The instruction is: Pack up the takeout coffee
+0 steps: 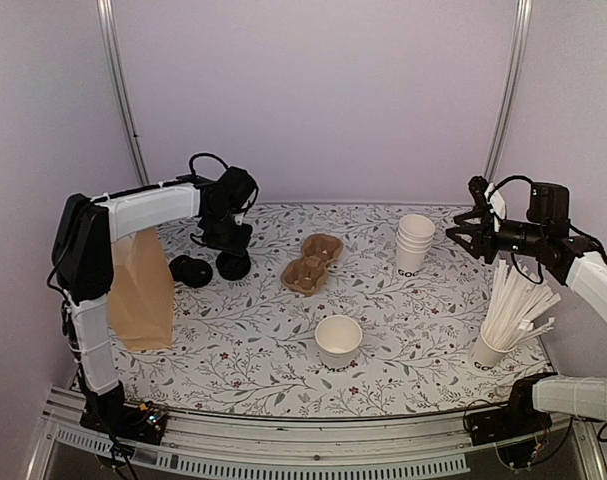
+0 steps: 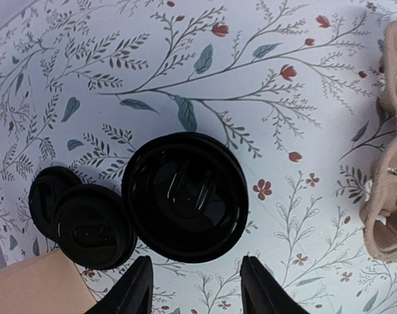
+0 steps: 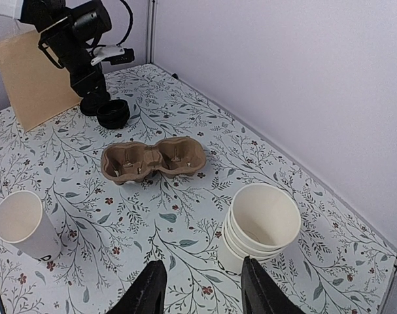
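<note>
Left wrist shows me a glossy round black lid (image 2: pixel 185 196) on the flower-printed desk (image 2: pixel 329 222); left pincer (image 2: pixel 196 263) stands half open, empty.

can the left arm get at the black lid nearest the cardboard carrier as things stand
Probably yes: the left gripper hangs open close above that black lid, nothing covers it, and the other lids lie off to one side.

There are one bag (image 1: pixel 141 290), one carrier (image 1: pixel 311 262) and three black lids (image 2: pixel 185 196). One loose cup (image 1: pixel 338 340), one cup stack (image 1: pixel 415 243) and one straw cup (image 1: pixel 486 353) stand.
</note>
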`<state>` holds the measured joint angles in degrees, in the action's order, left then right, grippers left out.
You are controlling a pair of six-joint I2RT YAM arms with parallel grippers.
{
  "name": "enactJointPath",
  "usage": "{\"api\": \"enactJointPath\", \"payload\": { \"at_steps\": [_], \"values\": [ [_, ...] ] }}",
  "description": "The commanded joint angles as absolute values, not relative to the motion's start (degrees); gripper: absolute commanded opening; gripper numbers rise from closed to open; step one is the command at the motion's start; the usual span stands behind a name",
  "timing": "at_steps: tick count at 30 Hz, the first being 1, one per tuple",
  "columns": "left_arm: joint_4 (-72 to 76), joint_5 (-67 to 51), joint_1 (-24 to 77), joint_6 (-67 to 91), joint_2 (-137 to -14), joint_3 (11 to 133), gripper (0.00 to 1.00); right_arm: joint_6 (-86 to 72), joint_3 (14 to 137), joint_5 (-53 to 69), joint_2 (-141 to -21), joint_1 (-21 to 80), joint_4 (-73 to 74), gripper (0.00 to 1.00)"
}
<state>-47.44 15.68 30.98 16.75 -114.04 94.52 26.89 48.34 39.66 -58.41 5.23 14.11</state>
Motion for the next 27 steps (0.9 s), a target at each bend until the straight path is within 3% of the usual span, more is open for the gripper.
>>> {"api": "enactJointPath", "payload": {
  "at_steps": [1,3,6,7,27],
  "values": [
    [-48.0,20.6,29.0,19.2,-111.8,90.7,0.51,27.4,47.9,40.8,-58.6,5.0,14.4,0.42],
    [-48.4,21.3,28.2,20.0,-111.1,88.8,0.59,27.5,47.9,41.0,-58.7,5.1,14.5,0.42],
    [-47.4,21.8,26.7,20.8,-109.4,85.5,0.85,27.7,48.1,41.1,-59.0,5.1,14.8,0.42],
    [-47.1,21.9,26.2,21.0,-109.0,84.6,0.88,27.7,48.1,41.2,-59.0,5.1,14.9,0.42],
    [-43.9,20.9,20.1,18.1,-115.2,84.0,0.89,28.5,48.3,41.6,-59.2,5.1,15.5,0.43]
  ]
}}
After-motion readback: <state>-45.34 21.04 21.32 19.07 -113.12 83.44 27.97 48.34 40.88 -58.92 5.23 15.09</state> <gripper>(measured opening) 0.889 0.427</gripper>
